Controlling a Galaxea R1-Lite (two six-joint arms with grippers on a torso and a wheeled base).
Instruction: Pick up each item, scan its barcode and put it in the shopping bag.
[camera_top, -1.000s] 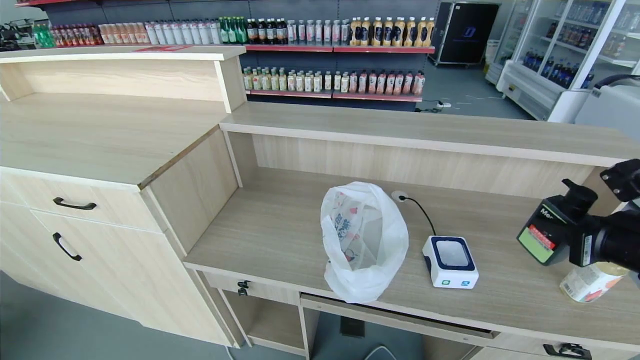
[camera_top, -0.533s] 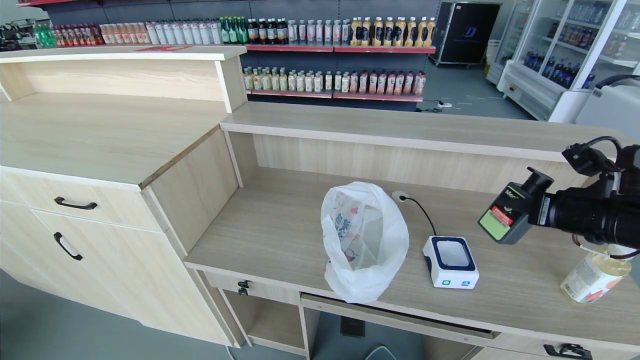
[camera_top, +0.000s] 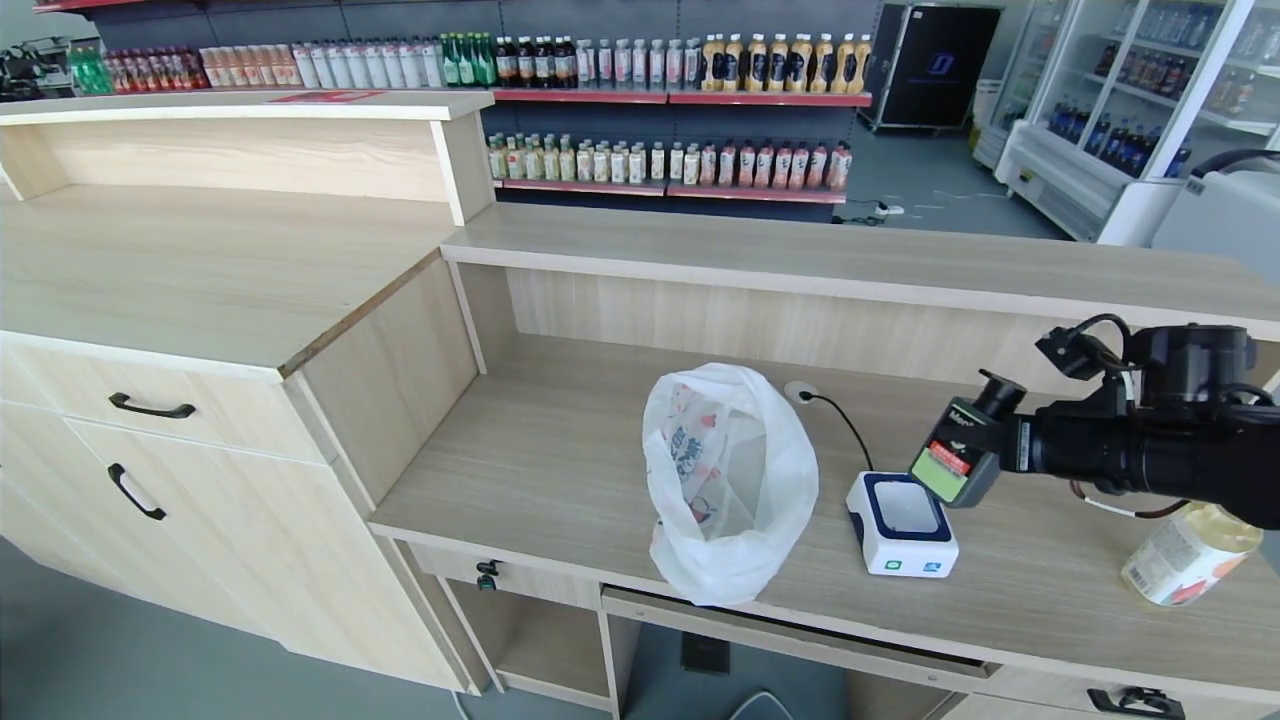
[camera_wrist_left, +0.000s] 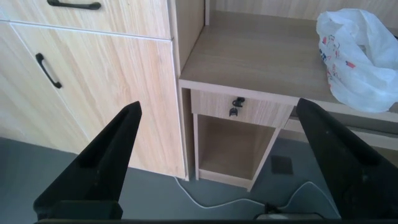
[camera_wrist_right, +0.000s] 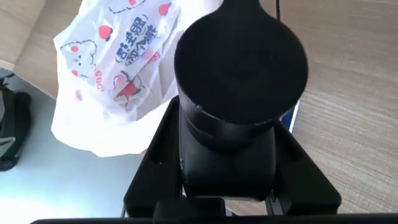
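Just above the white box scanner (camera_top: 900, 522), the right tool (camera_top: 1003, 447) grips a dark green-labelled bottle (camera_top: 953, 464), while the left wrist view shows the left tool (camera_wrist_left: 217, 107) gaping, empty.

Thin plastic shopping bag (camera_top: 730, 480), matt wood-grain counter (camera_top: 560, 470)

No word reads whole. The dark bottle (camera_top: 958, 463) carries white lettering at its shoulder, partly turned away, above a green label with a red strip whose print is too small to read. The shopping bag (camera_top: 728, 480) shows blue and red characters among red hearts, creased and unclear. The scanner (camera_top: 900, 522) has two small coloured icons on its front edge. The pale bottle (camera_top: 1185, 555) on the table (camera_top: 560, 470) bears a fine-print label. A black cabinet (camera_top: 935, 65) behind shows a blue emblem.
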